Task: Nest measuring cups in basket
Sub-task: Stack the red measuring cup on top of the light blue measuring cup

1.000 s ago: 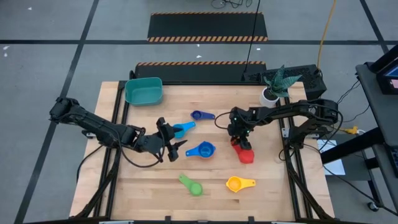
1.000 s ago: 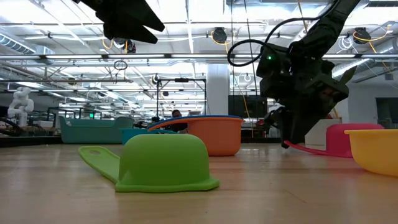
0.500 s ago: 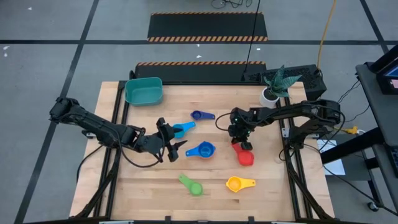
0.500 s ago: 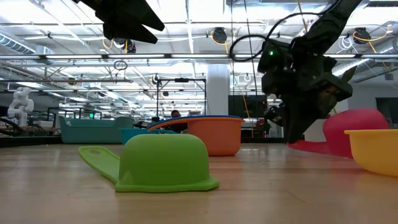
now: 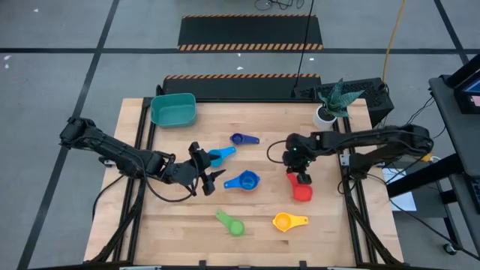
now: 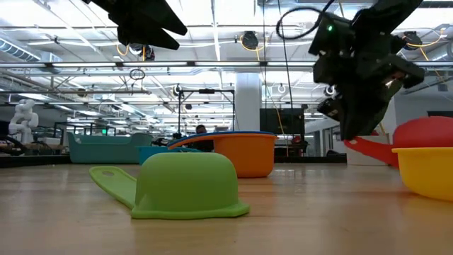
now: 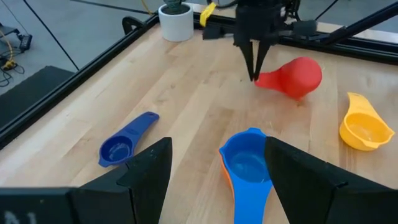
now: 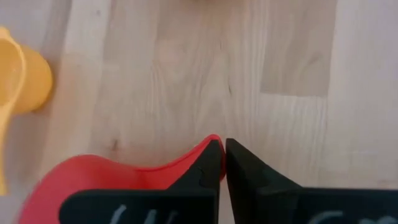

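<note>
My right gripper (image 5: 300,178) is shut on the red measuring cup (image 5: 302,193) at the table's right middle, and shows in the left wrist view as my right gripper (image 7: 255,73). My left gripper (image 5: 214,176) hangs open above the table's middle, touching nothing. Just past it, a blue cup (image 7: 249,162) sits in an orange one, with a dark blue cup (image 7: 124,146) beyond. A light blue cup (image 5: 220,155) lies by the left fingers. The green cup (image 6: 187,184) lies mouth down near the front edge, the yellow cup (image 5: 287,221) to its right. The teal basket (image 5: 174,110) stands at the far left corner. My right gripper pinches the free end of the red cup's flat handle (image 8: 210,152) between its two fingertips. The fingers slant down from above and from the right side, across the handle. The bowl (image 7: 300,74) hangs past the fingertips, tilted, raised off the wood.
A small white plant pot (image 5: 326,112) stands at the far right corner. Black frame rails (image 5: 146,131) run along the table's left and right edges. Bare wood lies between the basket and the dark blue cup.
My right gripper has risen and gone a little toward the table's right and near edges, taking the red cup with it. The cup, which lay on the wood a second ago, now hangs by its handle above the table. My left arm has kept still.
</note>
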You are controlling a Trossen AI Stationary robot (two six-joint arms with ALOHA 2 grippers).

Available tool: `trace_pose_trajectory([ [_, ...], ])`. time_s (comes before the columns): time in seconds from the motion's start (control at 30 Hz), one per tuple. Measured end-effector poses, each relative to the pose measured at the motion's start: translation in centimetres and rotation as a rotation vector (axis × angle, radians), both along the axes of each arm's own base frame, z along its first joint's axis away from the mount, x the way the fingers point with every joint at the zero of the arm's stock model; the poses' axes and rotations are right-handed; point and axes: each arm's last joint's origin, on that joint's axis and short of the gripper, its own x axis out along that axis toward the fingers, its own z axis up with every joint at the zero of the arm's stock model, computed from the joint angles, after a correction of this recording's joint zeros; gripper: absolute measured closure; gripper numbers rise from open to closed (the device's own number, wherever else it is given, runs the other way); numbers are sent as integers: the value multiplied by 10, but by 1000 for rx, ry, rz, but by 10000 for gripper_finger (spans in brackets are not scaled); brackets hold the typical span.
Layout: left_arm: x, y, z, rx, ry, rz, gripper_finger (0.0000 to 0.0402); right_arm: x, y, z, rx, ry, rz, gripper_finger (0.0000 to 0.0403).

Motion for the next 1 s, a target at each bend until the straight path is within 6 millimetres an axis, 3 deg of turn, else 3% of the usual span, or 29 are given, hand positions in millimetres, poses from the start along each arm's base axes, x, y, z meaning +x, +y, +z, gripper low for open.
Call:
trace_pose_trajectory([
  [0.5,6,2,8,-7,-97,14,144,-17,17,33,43,-120,-39,402],
  [0.7,36,-2,2,55,-229,-12,144,-20,24,32,29,-83,-58,402],
  [1.0,83,-6,-42,111,-329,-74,144,-21,35,32,48,-64,-39,402],
])
